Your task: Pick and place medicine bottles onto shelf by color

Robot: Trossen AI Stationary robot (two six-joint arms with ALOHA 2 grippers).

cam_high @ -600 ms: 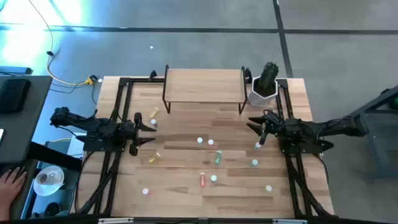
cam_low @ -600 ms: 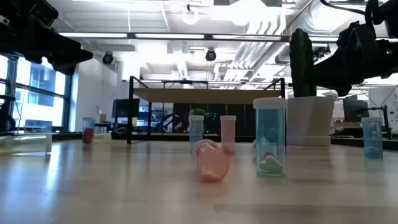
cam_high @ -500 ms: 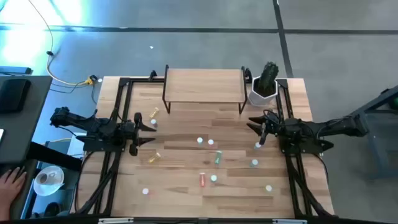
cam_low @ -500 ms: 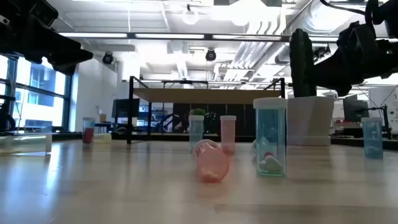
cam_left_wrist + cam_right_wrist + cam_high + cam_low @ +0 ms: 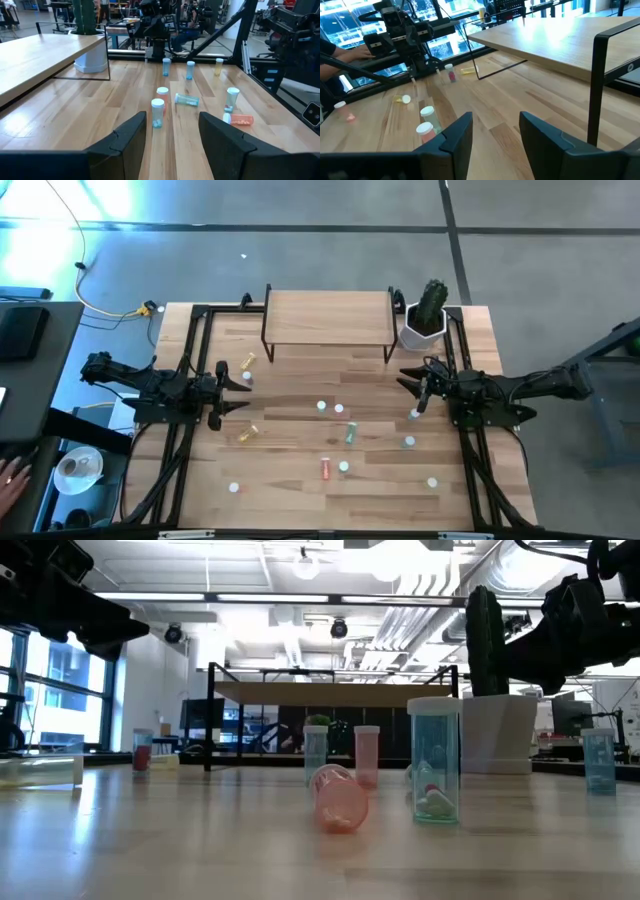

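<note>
The light-wood shelf (image 5: 328, 315) stands on black legs at the table's far middle, with nothing on it. Small bottles lie scattered on the table in front of it: yellow ones (image 5: 247, 361) (image 5: 248, 434), a lying green one (image 5: 351, 433), a lying red one (image 5: 326, 469) and several pale-capped blue ones (image 5: 322, 406). My left gripper (image 5: 232, 392) hovers open at the table's left side, with a blue bottle (image 5: 247, 378) beside it. My right gripper (image 5: 410, 385) hovers open at the right side, near a blue bottle (image 5: 414, 414). Both are empty.
A white pot with a cactus (image 5: 424, 320) stands right of the shelf. Black frame rails (image 5: 190, 360) run along both table sides. A person's hand (image 5: 8, 475) shows off the table at the left. Bare wood lies between the shelf and the bottles.
Both arms and all bottles have kept still. The person's hand beyond the table's left edge has drawn back toward the picture's edge.
</note>
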